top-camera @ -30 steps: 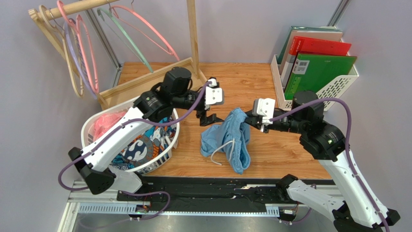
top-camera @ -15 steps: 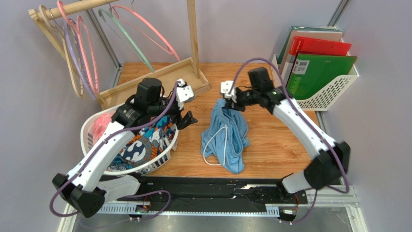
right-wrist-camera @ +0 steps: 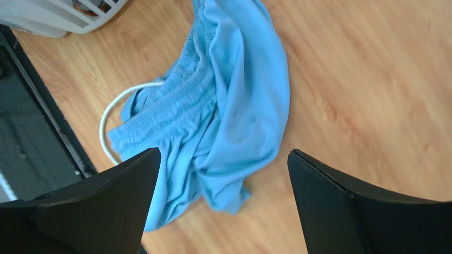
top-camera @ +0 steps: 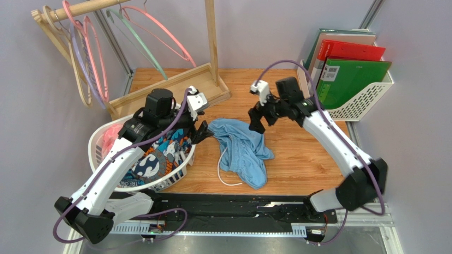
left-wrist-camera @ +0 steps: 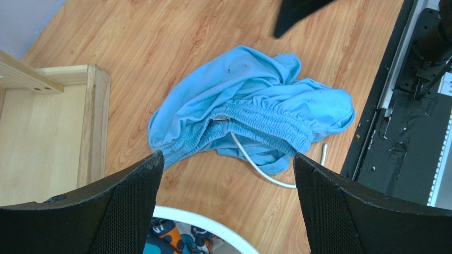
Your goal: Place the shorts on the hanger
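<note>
Shorts (top-camera: pixel 241 151) crumpled on table (top-camera: pixel 297 153) between both arms, long axis running from left gripper (top-camera: pixel 204 132) toward the near edge. Left and right gripper (top-camera: pixel 256 123) jaws both wide, empty. Left looks nearer the waistband. Hanger (top-camera: pixel 175 41) up on rack (top-camera: pixel 211 37), well apart.

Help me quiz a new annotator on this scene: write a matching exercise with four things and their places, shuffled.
Things:
1. shorts
2. laundry basket
3. green folder
4. wooden post

Places:
A. standing in the white file rack, far right
B. crumpled on the middle of the table
C. upright at the back of the table
D. at the table's left edge

Pairs: 1-B; 2-D; 3-A; 4-C
</note>
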`<state>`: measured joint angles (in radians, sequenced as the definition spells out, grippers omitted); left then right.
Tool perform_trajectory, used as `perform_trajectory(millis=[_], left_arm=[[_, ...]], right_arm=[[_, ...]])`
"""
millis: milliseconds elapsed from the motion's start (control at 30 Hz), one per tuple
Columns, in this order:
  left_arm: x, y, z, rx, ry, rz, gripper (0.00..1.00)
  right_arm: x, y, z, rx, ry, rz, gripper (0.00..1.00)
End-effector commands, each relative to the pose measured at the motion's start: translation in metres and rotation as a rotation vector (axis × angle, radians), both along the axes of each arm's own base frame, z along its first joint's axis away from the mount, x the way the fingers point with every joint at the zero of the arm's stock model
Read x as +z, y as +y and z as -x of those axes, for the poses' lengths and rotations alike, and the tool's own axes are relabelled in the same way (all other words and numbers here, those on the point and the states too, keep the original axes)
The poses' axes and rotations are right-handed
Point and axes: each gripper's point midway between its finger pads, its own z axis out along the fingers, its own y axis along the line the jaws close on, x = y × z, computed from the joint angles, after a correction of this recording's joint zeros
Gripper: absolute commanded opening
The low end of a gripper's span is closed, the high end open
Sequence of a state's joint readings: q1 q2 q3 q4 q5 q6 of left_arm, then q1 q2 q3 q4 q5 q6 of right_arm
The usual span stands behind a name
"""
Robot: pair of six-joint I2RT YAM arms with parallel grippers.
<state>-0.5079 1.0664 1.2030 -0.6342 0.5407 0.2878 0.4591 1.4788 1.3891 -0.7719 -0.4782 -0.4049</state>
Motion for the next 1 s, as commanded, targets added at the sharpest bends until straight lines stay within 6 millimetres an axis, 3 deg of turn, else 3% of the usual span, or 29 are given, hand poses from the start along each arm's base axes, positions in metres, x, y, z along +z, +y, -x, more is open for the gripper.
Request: perform_trajectory(millis=[0,33,133,233,333,433,500,533,667,833,967], left_arm=[[0.011,-0.010,-0.012,0.011,0.005,0.052,0.95],[0.011,-0.010,-0.013,0.014,0.006,0.054,0.95],[0.013,-0.012,-0.019,0.026,0.012,0.059,0.95],[0.013,-0.012,-0.018,0.034,0.016,0.062,0.95],[0.010,-0.008,-0.017,0.049,0.014,0.056,0.95],[0.011,-0.004,-0.015,0.064,0.010,0.049,0.95],[0.011,-0.001,-0.014,0.073,0.006,0.041,0.96],[0.011,0.001,-0.014,0.080,0.003,0.039,0.96],[0.009,0.008,-0.015,0.103,-0.002,0.036,0.96],[0.005,0.013,-0.014,0.113,0.017,0.032,0.96],[0.004,0.014,-0.010,0.109,0.017,0.030,0.96]], right_arm=[[0.009,-0.033,0.067,-0.195,0.111,-0.075,0.95],[0.003,-0.037,0.088,-0.179,0.114,-0.090,0.93],[-0.010,-0.030,0.117,-0.086,0.072,-0.073,0.90],[-0.013,-0.014,0.143,0.079,-0.088,-0.016,0.88],[-0.024,0.004,0.153,0.178,-0.171,-0.005,0.81],[-0.033,0.022,0.148,0.199,-0.236,0.021,0.74],[-0.045,0.032,0.148,0.226,-0.253,0.065,0.73],[-0.048,0.042,0.158,0.273,-0.280,0.074,0.75],[-0.066,0.069,0.163,0.332,-0.354,0.087,0.89],[-0.103,0.079,0.139,0.238,-0.367,0.223,0.91],[-0.118,0.081,0.120,0.169,-0.404,0.287,0.88]])
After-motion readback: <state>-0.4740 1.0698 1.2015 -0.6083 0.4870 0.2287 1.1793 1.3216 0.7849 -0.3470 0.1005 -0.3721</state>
